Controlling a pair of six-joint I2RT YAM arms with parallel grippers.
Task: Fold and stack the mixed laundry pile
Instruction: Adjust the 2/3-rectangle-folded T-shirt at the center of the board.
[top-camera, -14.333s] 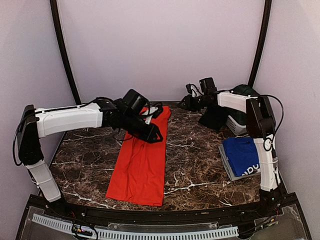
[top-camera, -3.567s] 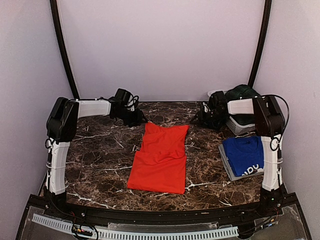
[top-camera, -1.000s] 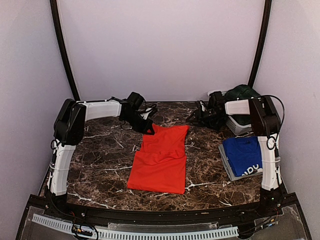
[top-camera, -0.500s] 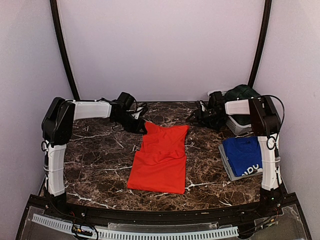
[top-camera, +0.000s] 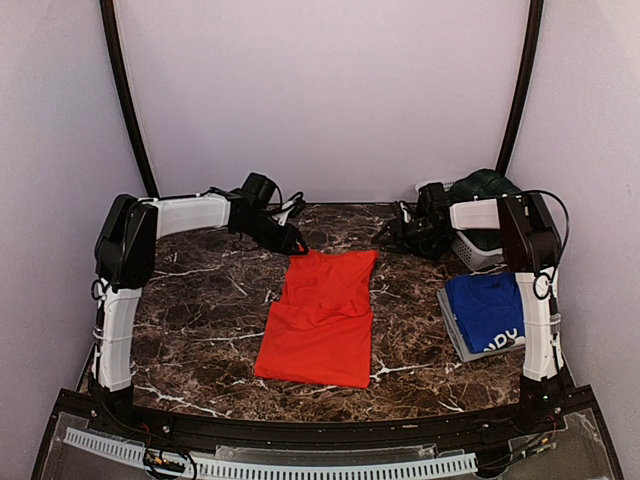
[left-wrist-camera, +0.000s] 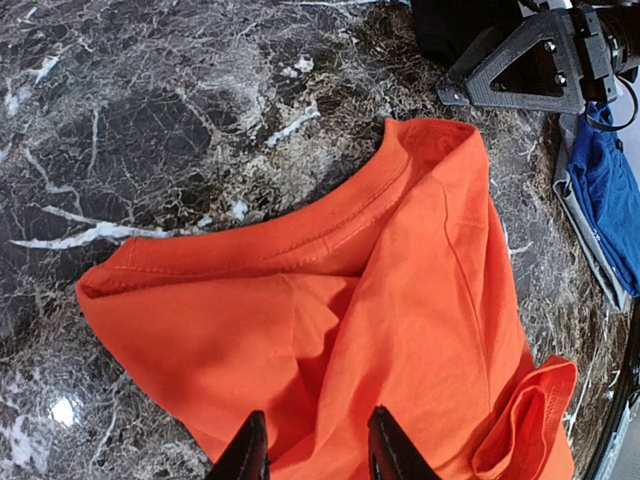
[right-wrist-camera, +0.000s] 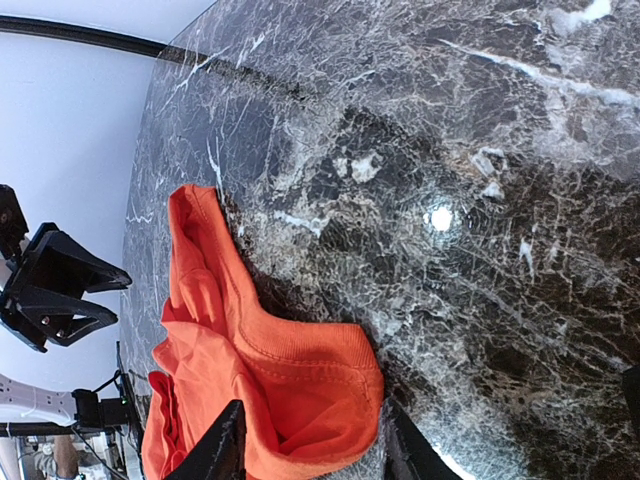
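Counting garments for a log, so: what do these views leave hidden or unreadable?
Basket: top view, right arm crosses it; only a dark green garment shows.
Blue T-shirt print: top view, too small, partly behind the arm.
Red T-shirt: lower part cut off by the bottom edge in both wrist views.

The red-orange T-shirt (left-wrist-camera: 400, 300) is soft, matt knit cloth (ribbed along the collar band), lightly creased; the dark, white-veined marble tabletop (left-wrist-camera: 150, 120) is smooth, polished and glossy, mirroring lamp glints

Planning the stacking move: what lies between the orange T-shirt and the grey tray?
Only bare marble tabletop separates orange T-shirt from grey tray, top view.
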